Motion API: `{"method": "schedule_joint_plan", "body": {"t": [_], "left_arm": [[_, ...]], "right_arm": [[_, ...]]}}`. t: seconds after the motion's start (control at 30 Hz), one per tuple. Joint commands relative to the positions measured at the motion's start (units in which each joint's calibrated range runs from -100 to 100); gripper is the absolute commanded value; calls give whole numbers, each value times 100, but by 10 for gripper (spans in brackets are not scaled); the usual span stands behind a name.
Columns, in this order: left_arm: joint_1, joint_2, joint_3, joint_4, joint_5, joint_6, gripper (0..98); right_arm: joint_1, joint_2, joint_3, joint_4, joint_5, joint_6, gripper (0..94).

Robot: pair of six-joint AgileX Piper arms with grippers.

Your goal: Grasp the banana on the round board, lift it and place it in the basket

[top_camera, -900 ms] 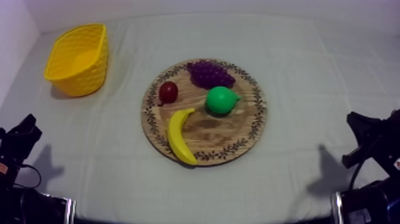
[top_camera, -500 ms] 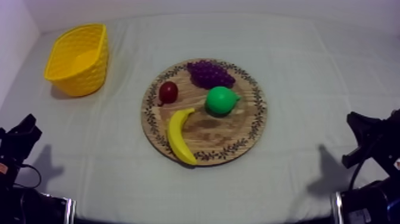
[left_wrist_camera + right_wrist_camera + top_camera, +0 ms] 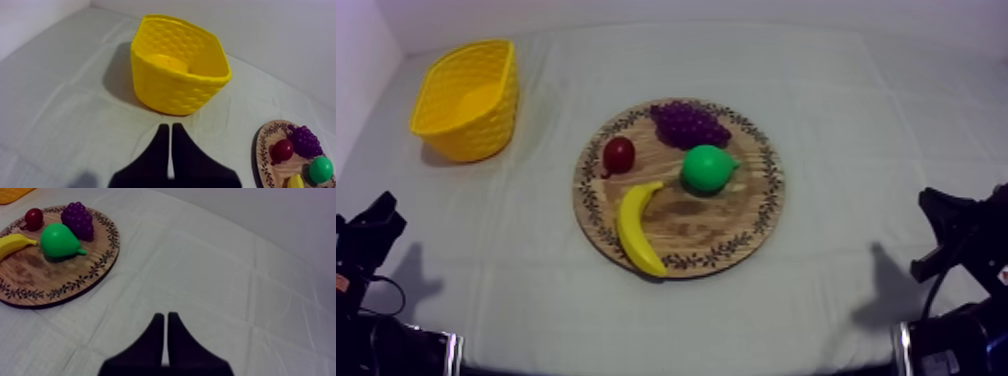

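Left gripper (image 3: 170, 128) pressed together into a narrow black wedge, nothing between the fingers, hanging over the cloth-covered table (image 3: 65, 105). Yellow basket (image 3: 170, 92) stands upright on the cloth just beyond the fingertips, not touching them. Its open mouth faces up, with the dimpled wall toward the gripper and a shadow beside it on the cloth. Wooden board (image 3: 264, 148) lies off to one side of the basket, well apart from it, patterned rim visible (cut off by the frame edge). On the board: bunch of grapes (image 3: 305, 140), small red fruit (image 3: 282, 150) just beside the grapes, pear (image 3: 320, 169), and one end of the banana (image 3: 296, 181) next to the pear.
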Motion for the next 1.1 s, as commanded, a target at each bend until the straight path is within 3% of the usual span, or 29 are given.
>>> {"method": "schedule_joint_plan", "body": {"t": [0.0, 0.23, 0.4, 0.5, 0.67, 0.73, 0.9, 1.07], "left_arm": [[0, -4, 1, -1, -1, -1, 1], [0, -4, 1, -1, -1, -38, 1], [12, -4, -2, 2, 37, 493, 1], [24, -4, -55, 15, 230, 643, 1], [48, 193, -143, 15, -129, 330, 1], [51, 517, -525, -14, -18, 192, 1], [164, 1407, -1933, -223, 435, 210, 1], [234, 2452, -3680, 54, 1037, 51, 1]], "right_arm": [[1, -4, -3, -2, 0, -2, 5], [1, -4, -3, -2, 0, -2, 5], [1, -4, -3, -2, 0, -2, 5], [1, -4, -3, -2, 0, -2, 5], [1, -4, -3, -2, 0, -4, 5], [1, -4, -3, -2, 0, -4, 5], [1, -4, -3, -2, 0, -4, 5], [1, -4, -3, -2, 0, -5, 5]]}}
